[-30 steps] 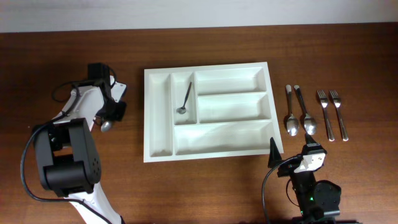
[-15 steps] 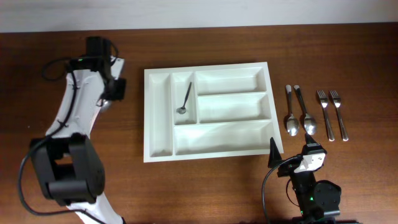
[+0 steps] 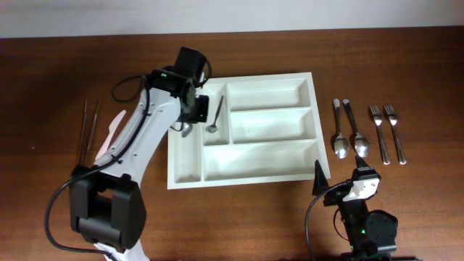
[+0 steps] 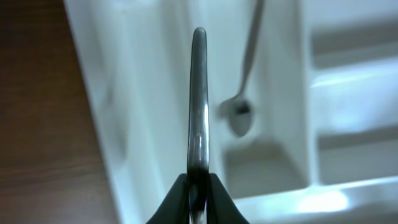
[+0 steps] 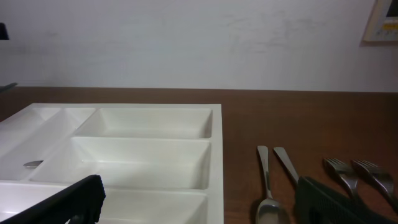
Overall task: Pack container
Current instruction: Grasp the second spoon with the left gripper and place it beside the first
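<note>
Tray [image 3: 246,170] — glossy white plastic, rectangular; left tool [image 4: 198,194] pinching slim shiny steel spoon [image 4: 198,93]; right tool [image 5: 199,205] spread wide.

- The left claw [image 3: 191,109] has swung in from the open table [image 3: 58,72] left of the container [image 3: 261,161] and now hangs over its two narrow upright compartments.
- The spoon [image 4: 199,112] pinched in it came along; its bowl now sits above the outer narrow compartment.
- The left arm [image 3: 138,134] now stretches diagonally, uncovering two thin metal utensils [image 3: 90,130] and a white plastic piece [image 3: 112,127] at the table's left.
</note>
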`<state>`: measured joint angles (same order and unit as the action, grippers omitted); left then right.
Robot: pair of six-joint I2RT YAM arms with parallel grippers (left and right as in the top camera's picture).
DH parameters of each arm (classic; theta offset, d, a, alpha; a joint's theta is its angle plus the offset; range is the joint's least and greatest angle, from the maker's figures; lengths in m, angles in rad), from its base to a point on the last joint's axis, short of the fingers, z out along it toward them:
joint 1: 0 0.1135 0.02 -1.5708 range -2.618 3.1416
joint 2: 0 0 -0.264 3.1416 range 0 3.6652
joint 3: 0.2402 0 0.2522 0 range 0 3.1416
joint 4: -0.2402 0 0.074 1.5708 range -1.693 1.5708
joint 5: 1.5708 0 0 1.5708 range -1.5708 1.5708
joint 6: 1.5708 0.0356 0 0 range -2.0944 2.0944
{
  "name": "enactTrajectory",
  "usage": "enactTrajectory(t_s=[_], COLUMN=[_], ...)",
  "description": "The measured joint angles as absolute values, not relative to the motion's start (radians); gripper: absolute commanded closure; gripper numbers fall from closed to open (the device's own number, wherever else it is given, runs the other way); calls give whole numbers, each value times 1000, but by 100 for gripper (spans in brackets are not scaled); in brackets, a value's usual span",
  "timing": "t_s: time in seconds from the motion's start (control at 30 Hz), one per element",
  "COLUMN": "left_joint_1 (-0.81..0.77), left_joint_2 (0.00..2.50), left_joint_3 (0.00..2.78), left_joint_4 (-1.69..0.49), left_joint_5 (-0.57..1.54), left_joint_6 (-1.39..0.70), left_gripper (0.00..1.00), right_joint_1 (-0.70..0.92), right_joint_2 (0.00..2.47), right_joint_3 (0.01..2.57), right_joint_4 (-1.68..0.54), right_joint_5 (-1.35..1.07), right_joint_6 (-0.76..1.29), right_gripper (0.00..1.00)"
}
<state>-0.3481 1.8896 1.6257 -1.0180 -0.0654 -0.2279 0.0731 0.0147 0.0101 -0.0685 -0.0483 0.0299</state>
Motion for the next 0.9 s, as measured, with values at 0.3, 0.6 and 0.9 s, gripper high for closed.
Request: enactTrajectory(t_s=[0.3, 0.6, 0.9], left_joint_1=[-386, -391, -392], left_joint_2=[1944, 2103, 2102], left_joint_3=[1628, 1628, 1785], left_joint_4=[-938, -896, -1101], left_joint_5=[-17, 12, -21], left_joint_6=[-402, -431, -299], left_gripper=[98, 53, 44], right_joint_1=[73, 73, 73], right_joint_2=[15, 15, 15], right_joint_3=[10, 10, 10], right_joint_4=[-68, -68, -68], right_joint_5=[-48, -48, -48], right_joint_6=[30, 30, 30], right_gripper=[1, 1, 1])
